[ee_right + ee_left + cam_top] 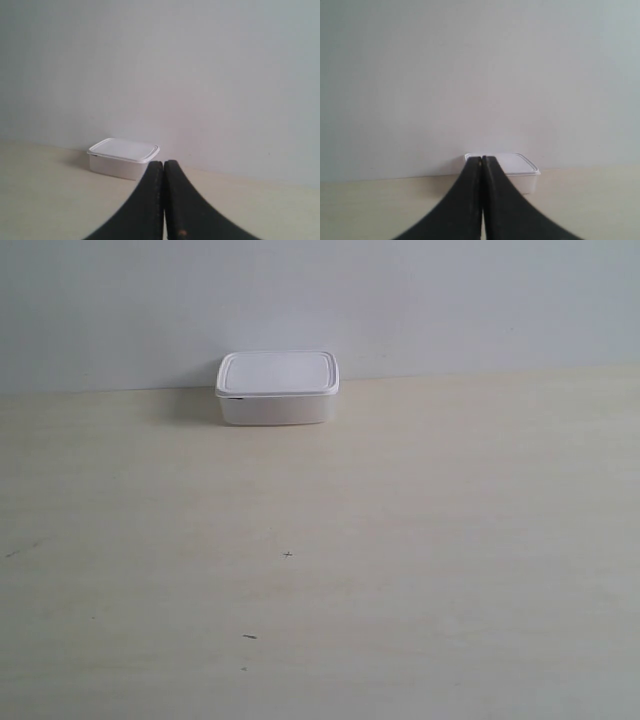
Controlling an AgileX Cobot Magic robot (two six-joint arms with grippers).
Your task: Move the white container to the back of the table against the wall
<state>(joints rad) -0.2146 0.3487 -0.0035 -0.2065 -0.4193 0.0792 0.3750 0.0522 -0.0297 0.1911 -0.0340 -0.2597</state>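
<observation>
Sitting upper centre of the exterior frame, the box rests on the surface seemingly against the wall, as the task requires; left fingers and right fingers pressed together, empty, clear of it.

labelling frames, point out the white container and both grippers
white container (pixel 278 373), exterior view, middle of its lid
left gripper (pixel 482 158), left wrist view, between its shut fingertips
right gripper (pixel 163 162), right wrist view, between its shut fingertips

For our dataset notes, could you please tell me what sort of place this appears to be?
Probably a plain lab or test bench, not a home: a wide, pale wood-grain table set against a smooth grey-white wall, with a single lidded white container standing by the wall.
</observation>
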